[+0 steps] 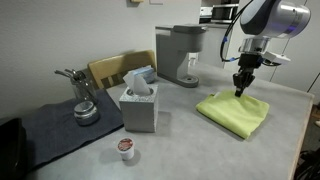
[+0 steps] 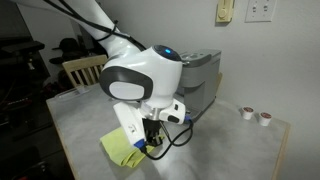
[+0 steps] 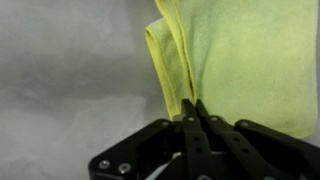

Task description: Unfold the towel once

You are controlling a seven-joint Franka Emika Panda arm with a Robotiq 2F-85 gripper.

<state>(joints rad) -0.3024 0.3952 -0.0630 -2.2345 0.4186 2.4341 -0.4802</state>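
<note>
In an exterior view the arm bends straight down from above. Its fingers hang vertical over the far edge of the towel, which lies folded on the bench, apart from the tissue box.

In an exterior view the arm's bulky wrist hangs over the towel.

In the wrist view the fingers are pressed together, with their tips at the towel's folded edge. They pinch the cloth.

Towel: bright yellow-green all over, plain, no print or stripe. Tabletop: pale grey, faintly mottled. Claw: black. Arm shell: white, with a dark grey band. Mat: dark grey-blue. Tissue box: grey, white tissue at the top. Coffee machine: silver-grey. Small pod: white, reddish-brown top.
</note>
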